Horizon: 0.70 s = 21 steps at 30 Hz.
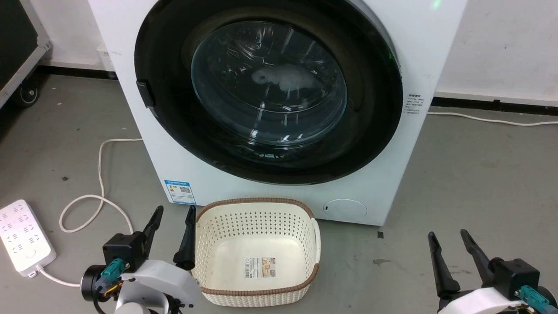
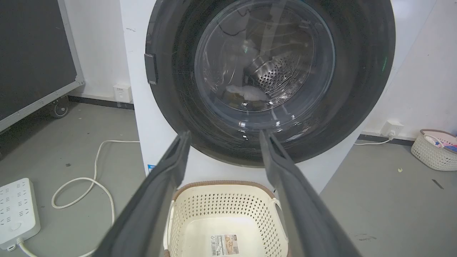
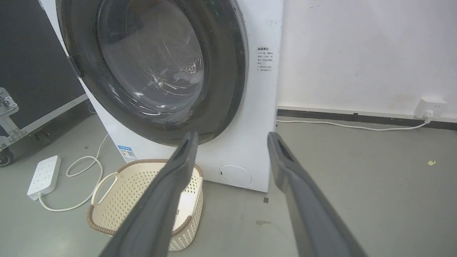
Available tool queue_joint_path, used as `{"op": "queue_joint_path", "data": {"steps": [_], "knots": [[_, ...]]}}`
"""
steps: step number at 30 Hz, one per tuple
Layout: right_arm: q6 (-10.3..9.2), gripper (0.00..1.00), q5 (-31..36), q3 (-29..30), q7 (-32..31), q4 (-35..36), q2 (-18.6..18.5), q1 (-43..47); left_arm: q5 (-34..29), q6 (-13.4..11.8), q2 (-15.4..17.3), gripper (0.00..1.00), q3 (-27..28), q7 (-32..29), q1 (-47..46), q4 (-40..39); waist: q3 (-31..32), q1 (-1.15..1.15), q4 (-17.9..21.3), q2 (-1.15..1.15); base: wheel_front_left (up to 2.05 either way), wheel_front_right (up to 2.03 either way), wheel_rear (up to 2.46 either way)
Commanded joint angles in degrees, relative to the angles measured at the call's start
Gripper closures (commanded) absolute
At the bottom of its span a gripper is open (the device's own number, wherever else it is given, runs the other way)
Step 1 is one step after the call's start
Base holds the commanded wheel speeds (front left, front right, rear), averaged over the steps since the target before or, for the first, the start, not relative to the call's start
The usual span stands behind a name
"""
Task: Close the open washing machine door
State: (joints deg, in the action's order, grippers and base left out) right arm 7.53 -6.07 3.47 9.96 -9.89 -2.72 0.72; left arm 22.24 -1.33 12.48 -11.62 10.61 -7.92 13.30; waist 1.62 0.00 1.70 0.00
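You have bright, even light from above, faint soft shadows on the floor (image 1: 479, 174), white glare streaks across the glass of the washing machine door (image 1: 270, 87), a green light spot (image 1: 436, 4) at the head view's top, and wrist views with bowed edges and soft-focus fingers (image 2: 153, 203).

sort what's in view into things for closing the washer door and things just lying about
For the job: washing machine door (looks shut), washing machine, left gripper, right gripper (both open, holding nothing).
Lying about: cream laundry basket, power strip, white cable, black wheeled case.
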Motion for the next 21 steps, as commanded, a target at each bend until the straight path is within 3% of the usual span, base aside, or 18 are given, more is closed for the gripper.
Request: {"op": "queue_joint_path", "data": {"steps": [1,4,5,21], "knots": [[-0.04,0.00,-0.28,-0.07,0.31,-0.11,-0.16,0.22,0.21,0.10,0.21,0.00,0.09,-0.07,-0.05,-0.04,-0.01,0.00,0.01,0.00,0.00,0.00,0.00],[-0.04,0.00,-0.31,-0.15,0.34,-0.20,-0.16,0.16,0.40,0.02,0.20,0.00,0.01,-0.05,-0.05,0.13,0.00,0.00,0.03,0.00,0.00,0.00,0.00],[-0.04,1.00,-0.33,-0.19,0.40,-0.22,-0.16,0.12,0.38,-0.11,0.25,1.00,-0.05,0.02,-0.08,0.25,-0.02,0.00,0.03,0.00,0.00,0.00,0.00],[-0.01,1.00,0.75,-0.46,-1.02,1.02,-0.01,-0.10,-2.55,0.14,-1.25,1.00,1.28,-1.26,0.95,-1.45,-0.21,0.00,-0.18,0.00,0.00,0.00,0.00]]}}
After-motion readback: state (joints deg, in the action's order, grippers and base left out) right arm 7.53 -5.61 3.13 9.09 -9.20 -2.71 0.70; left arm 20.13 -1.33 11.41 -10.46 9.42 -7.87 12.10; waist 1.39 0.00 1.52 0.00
